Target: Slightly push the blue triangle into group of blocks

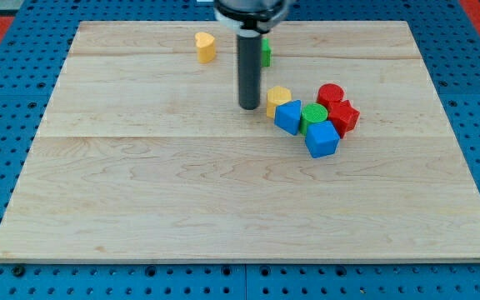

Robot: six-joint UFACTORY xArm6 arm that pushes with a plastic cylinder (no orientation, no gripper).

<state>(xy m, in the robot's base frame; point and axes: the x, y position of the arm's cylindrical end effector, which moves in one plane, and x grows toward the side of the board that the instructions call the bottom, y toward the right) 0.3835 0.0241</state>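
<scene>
My tip rests on the wooden board, just to the view's left of a cluster of blocks. The cluster holds a yellow block, a blue triangle, a green round block, a blue cube, a red round block and a red block, all touching or nearly so. The tip is a short gap left of the yellow block and up-left of the blue triangle, touching neither.
A yellow heart-shaped block stands alone near the view's top, left of the rod. A green block is mostly hidden behind the rod. Blue pegboard surrounds the board.
</scene>
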